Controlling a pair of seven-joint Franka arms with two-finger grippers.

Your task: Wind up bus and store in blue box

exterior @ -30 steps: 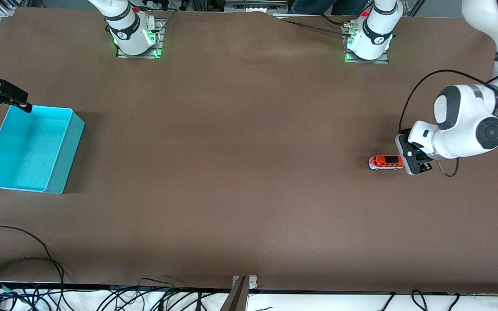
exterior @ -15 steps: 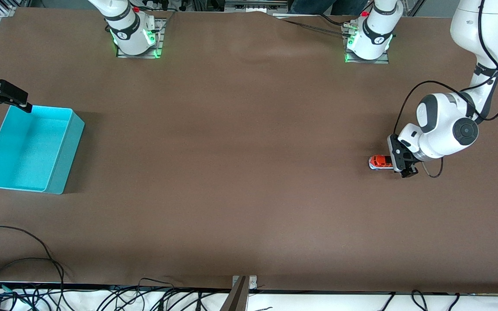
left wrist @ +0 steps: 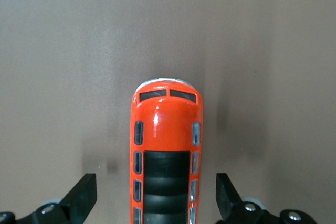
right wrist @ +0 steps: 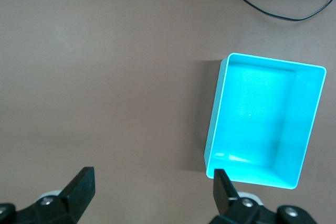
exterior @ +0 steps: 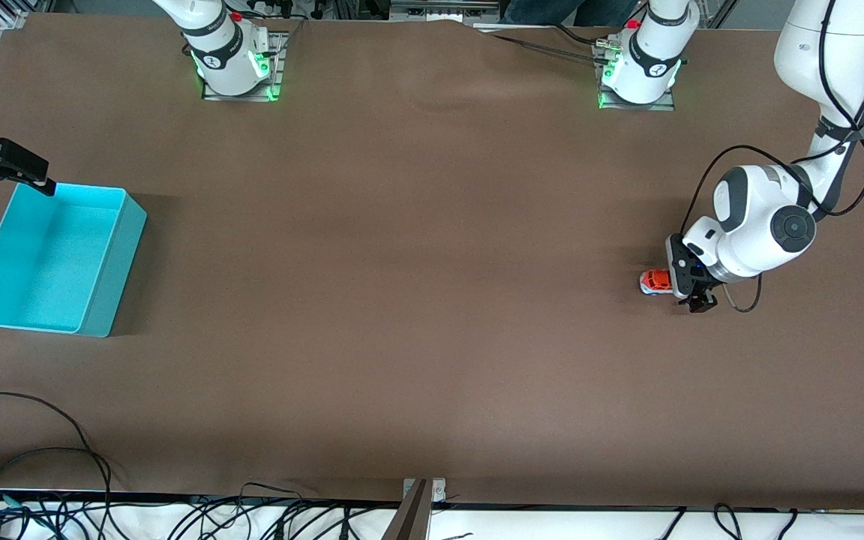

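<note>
The bus (exterior: 653, 282), a small orange toy with a dark roof panel, stands on the brown table toward the left arm's end. My left gripper (exterior: 691, 286) is low over its rear half and hides that part in the front view. In the left wrist view the left gripper (left wrist: 156, 191) is open, and a black finger (left wrist: 84, 195) stands clear of the bus (left wrist: 165, 140) on each side. The blue box (exterior: 49, 255) sits empty toward the right arm's end. My right gripper (exterior: 25, 171) hangs open by the box's corner. In the right wrist view the right gripper (right wrist: 152, 188) holds nothing beside the box (right wrist: 257, 114).
Both arm bases (exterior: 229, 64) stand along the table edge farthest from the front camera. Loose black cables (exterior: 42, 450) lie by the nearest edge, toward the right arm's end. A bare brown mat (exterior: 402, 262) runs between the bus and the box.
My left gripper has come down and slid along the bus, now straddling its rear half and covering more of it. The right arm has not moved.
</note>
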